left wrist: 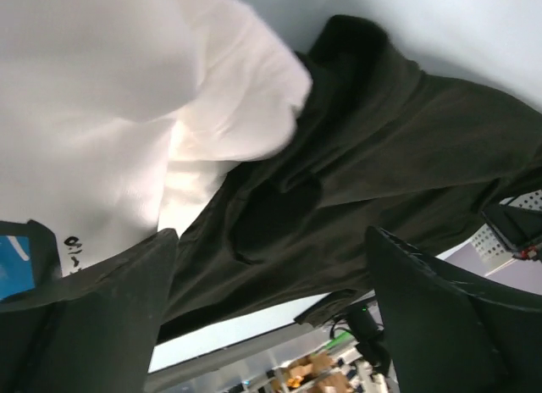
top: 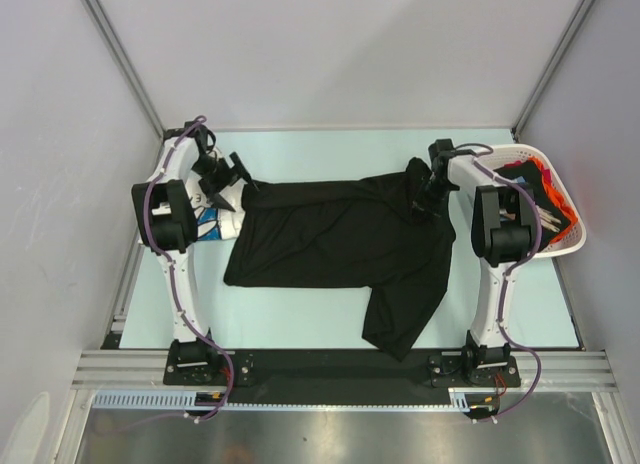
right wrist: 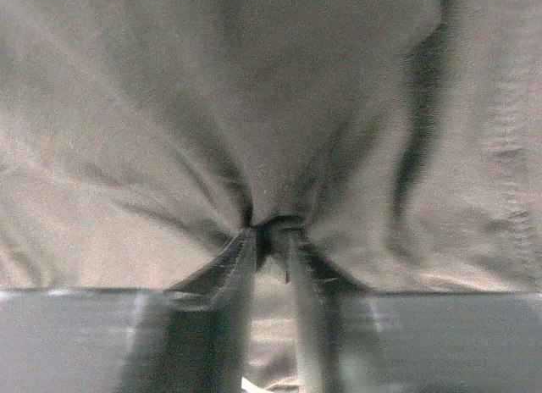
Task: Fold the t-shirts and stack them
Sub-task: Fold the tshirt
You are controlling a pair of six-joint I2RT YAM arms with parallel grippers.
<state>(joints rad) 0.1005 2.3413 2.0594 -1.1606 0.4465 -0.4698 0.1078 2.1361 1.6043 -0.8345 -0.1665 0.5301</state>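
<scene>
Black t-shirt lies spread, with bare table beyond its far edge. Your right gripper clamps its right edge. Your left gripper hangs, jaws apart, over its left edge beside the white t-shirt, lettering illegible.

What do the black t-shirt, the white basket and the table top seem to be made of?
Black t-shirt: soft, matte knit cloth, probably cotton; it lies limp in folds and wrinkles.
White basket: rigid, slightly shiny plastic, most likely; its thin rim holds a firm curve.
Table top: a smooth, flat, pale green hard sheet; the exact material cannot be told.
</scene>
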